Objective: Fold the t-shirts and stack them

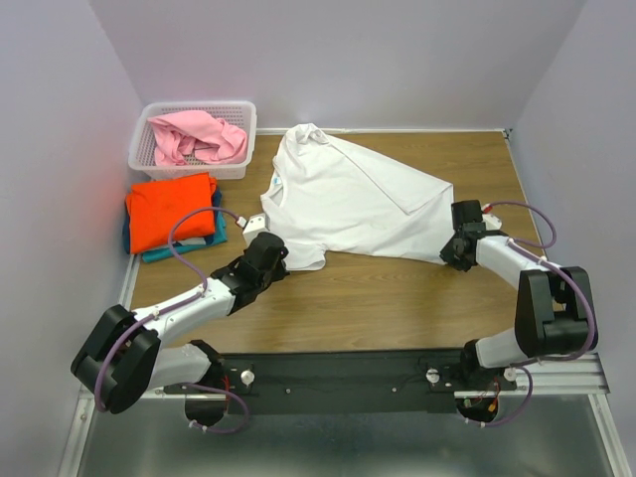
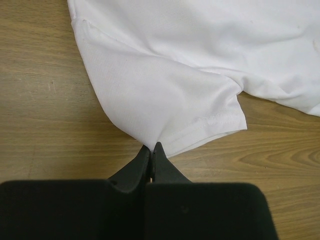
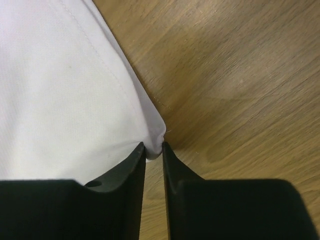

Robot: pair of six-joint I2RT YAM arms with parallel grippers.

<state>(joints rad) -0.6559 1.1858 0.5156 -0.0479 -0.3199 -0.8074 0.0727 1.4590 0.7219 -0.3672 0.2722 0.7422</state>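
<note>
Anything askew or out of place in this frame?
The white t-shirt lies diagonal and rumpled, one flap folded over, pinched by the left end effector, with the right end effector closing on a corner. The pink t-shirt sits crumpled in the basket.

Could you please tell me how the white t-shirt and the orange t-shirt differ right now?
The white t-shirt lies spread across the table; the orange t-shirt is folded into a compact rectangle. The left gripper pinches an edge of the white t-shirt and the right gripper is closing on a corner; neither touches the orange t-shirt. The white t-shirt rests on wood, the orange t-shirt on the teal t-shirt. Both are plain-coloured cloth.
</note>
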